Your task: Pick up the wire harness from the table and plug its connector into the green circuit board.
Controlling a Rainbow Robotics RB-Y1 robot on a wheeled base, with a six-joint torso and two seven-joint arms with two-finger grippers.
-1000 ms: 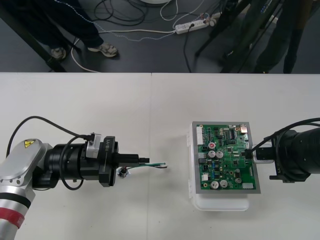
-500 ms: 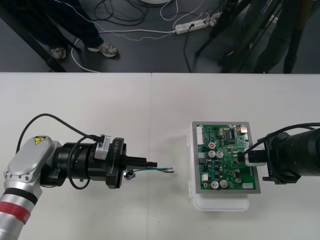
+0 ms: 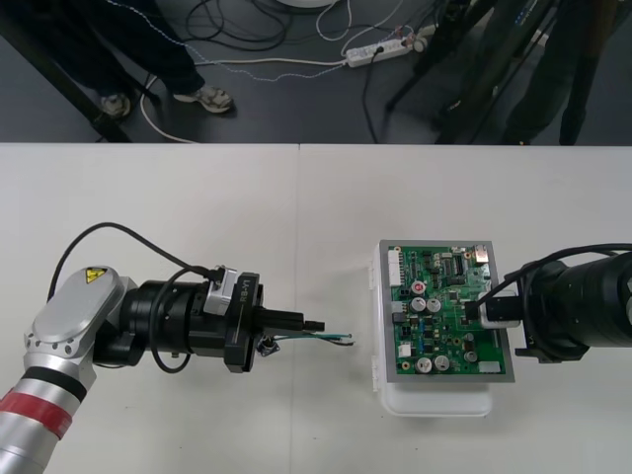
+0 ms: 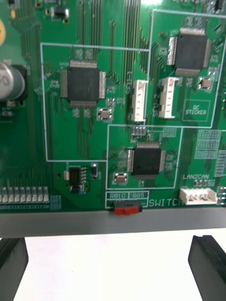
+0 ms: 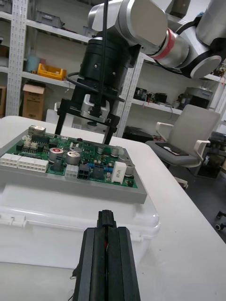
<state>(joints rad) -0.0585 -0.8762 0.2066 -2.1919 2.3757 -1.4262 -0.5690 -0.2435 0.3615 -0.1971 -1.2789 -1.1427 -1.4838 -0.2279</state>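
The green circuit board [image 3: 444,311] lies on its white base [image 3: 434,400] at the right of the table. My left gripper [image 3: 302,322] is shut on the wire harness [image 3: 331,338], a short way left of the board. Its thin green and black wires stick out towards the board, and the metal socket [image 3: 265,347] hangs under the fingers. In the left wrist view the shut fingers [image 5: 94,263] point at the board [image 5: 70,160], with a small black piece [image 5: 106,217] at their tips. My right gripper [image 3: 476,309] is open over the board's right edge, its fingers [image 4: 12,263] wide apart.
A seam runs down the table just left of the middle. Bare table lies between the harness and the white base [image 5: 70,211]. In the left wrist view the right gripper [image 5: 89,113] stands over the board's far edge. Cables and a power strip [image 3: 380,49] lie on the floor beyond the table.
My left gripper has carried the harness to the right, closer to the board. My right gripper has shifted slightly left over the board's edge.
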